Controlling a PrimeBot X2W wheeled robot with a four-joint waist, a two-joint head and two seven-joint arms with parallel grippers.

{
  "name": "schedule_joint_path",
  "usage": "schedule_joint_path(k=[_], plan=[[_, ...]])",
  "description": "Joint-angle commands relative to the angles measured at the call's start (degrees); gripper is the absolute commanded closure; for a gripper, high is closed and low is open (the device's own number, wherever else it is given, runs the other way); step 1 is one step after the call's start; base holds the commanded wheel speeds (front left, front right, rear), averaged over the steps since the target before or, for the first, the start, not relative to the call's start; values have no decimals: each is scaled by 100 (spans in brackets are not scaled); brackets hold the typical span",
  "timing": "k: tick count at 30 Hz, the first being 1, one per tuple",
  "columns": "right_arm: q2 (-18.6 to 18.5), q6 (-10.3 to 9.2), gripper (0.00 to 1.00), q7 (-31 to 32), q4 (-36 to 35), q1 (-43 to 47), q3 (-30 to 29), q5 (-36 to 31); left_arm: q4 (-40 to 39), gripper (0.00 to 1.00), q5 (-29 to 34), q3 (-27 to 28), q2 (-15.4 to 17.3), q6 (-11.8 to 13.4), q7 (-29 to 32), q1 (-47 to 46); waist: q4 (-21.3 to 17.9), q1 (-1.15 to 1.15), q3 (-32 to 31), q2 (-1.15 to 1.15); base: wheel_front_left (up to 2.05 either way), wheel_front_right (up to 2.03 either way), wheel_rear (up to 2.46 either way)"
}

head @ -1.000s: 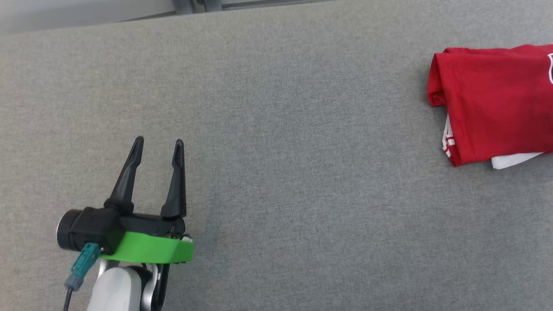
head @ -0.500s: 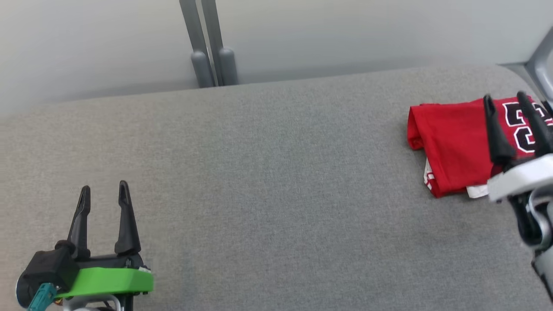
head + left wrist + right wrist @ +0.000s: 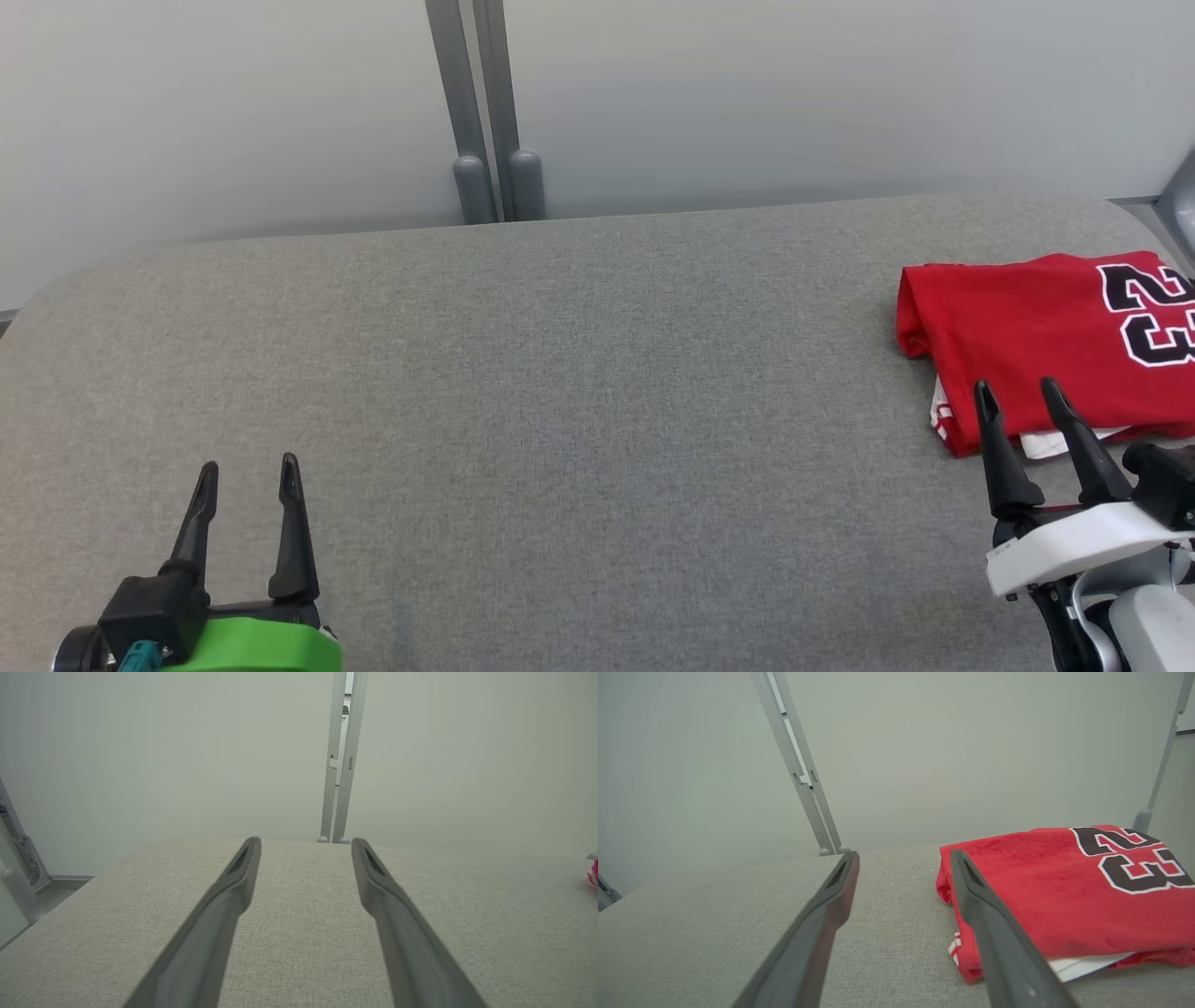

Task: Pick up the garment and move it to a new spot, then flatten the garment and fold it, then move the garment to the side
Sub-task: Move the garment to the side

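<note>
My left gripper (image 3: 248,464) sits at the lower left of the head view with its two fingers spread and nothing between them. Its wrist view shows only bare grey pad (image 3: 299,933) between and beneath the fingers. It is well apart from the garment (image 3: 1027,327).

My right gripper (image 3: 1016,385) is at the lower right, also spread wide and holding nothing. In the head view its fingertips overlap the garment's near edge. In its wrist view one finger crosses in front of the garment's near left corner, while the other stands over bare pad. I cannot tell whether either tip touches the cloth.

The garment is red and folded into a compact rectangle. It lies flat on the pad at the far right, near the back edge. A black number 23 (image 3: 1153,313) with a white outline faces up on its right part. A strip of white cloth (image 3: 1055,443) peeks out under the near edge, and red-and-white trim shows at the near left corner. In the left wrist view only a sliver of red shows at the right edge.

Behind the pad stands a pale wall, with a pair of grey posts (image 3: 485,112) rising near the middle.
</note>
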Motion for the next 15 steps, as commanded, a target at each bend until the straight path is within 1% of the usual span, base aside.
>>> schedule_joint_path(k=[1, 15], plan=[[-11, 3, 0, -11, 10, 47, 2, 5, 26, 0, 85, -31, -2, -14, -16, 74, 12, 1, -5, 0, 0, 0, 0], [-37, 3, 0, -11, 84, -91, 192, -58, 45, 0, 149, -134, -5, -24, -16, 42, 1, 1, -50, 0, 0, 0, 0]])
